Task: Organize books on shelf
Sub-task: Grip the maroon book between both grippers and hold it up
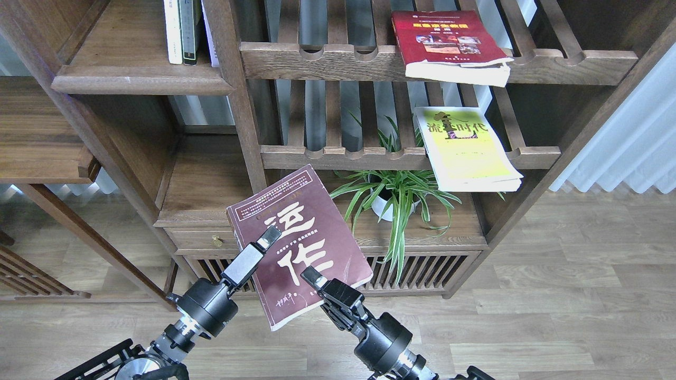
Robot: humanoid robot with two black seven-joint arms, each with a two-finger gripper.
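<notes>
The dark maroon book (311,227) with big white characters hangs in the air in front of the lower cabinet, tilted. My right gripper (312,276) is shut on its bottom edge, one finger on the cover. My left gripper (268,237) lies over the book's left part; I cannot tell whether it grips. The yellow-green book (467,150) lies on the lower slatted rack and overhangs the rail. The red book (446,45) lies on the upper slatted rack. The solid dark-brown shelf (132,82) is at the upper left.
Thin white and dark volumes (182,31) stand at the right of the solid shelf. A potted spider plant (393,192) stands on the cabinet top under the racks. A thick wooden post (237,105) divides the shelf from the racks. Wooden floor lies below.
</notes>
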